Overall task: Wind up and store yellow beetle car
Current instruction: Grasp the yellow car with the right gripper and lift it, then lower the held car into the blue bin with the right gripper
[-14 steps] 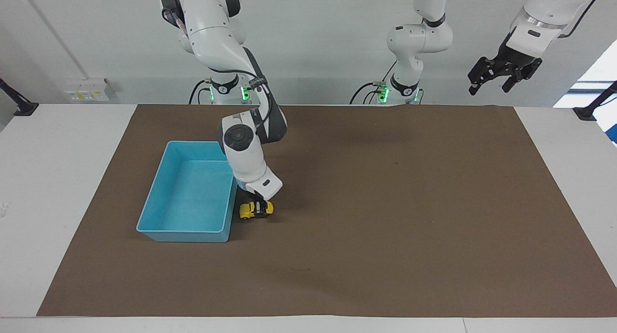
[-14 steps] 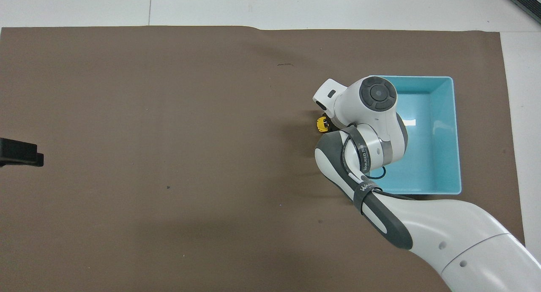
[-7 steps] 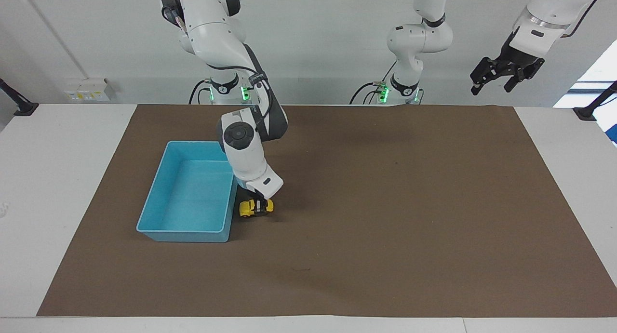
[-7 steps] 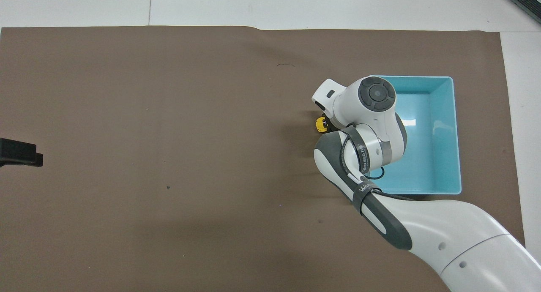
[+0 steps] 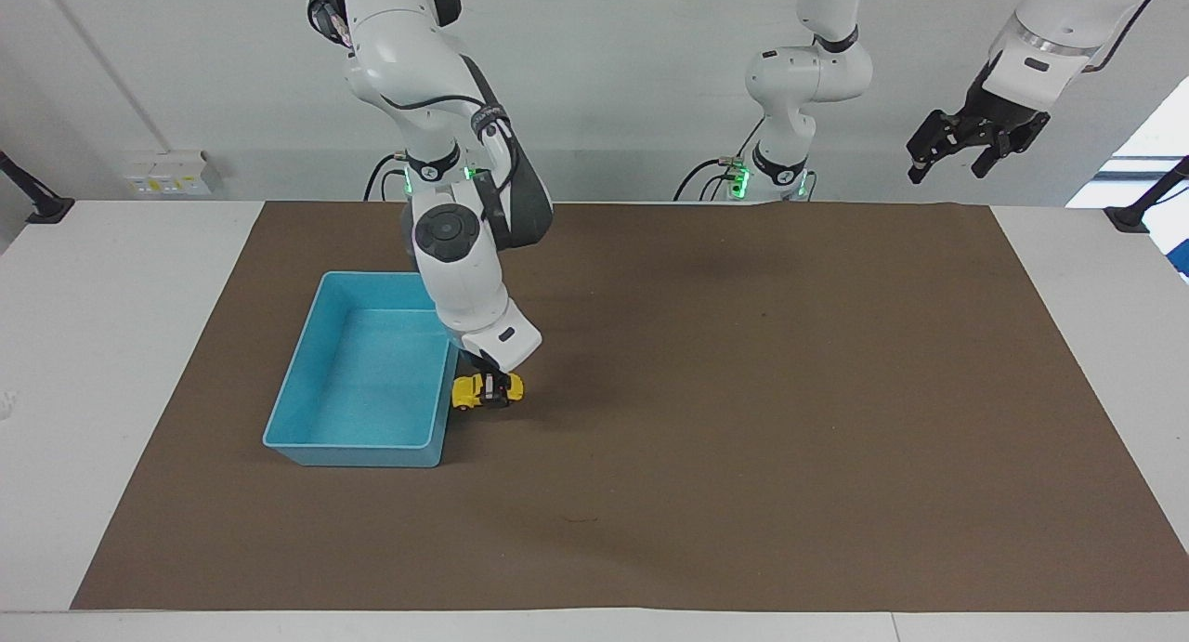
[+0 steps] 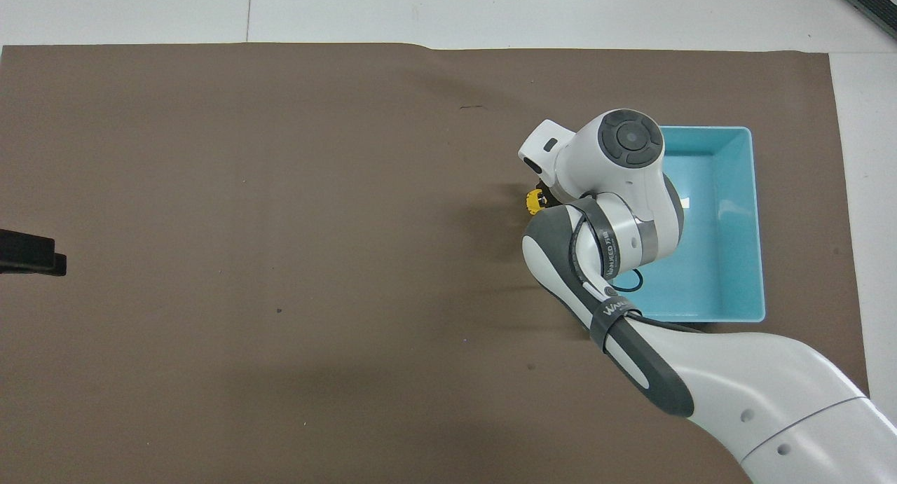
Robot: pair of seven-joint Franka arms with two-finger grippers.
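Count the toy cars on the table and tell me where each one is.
1. The yellow beetle car sits in the right hand, shut on it, beside the light-blue bin. The arm hides part of the bin's inside.

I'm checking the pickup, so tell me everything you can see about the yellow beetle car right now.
The yellow beetle car is a tiny bright yellow toy with a rounded body and small black wheels, plastic by the look of it. It sits upright and level, lengthwise along the table, right beside the light-blue bin, at the bin's wall toward the left arm's end. The right gripper is shut on its middle from above. Its wheels are off the brown mat. In the overhead view only one yellow end shows.
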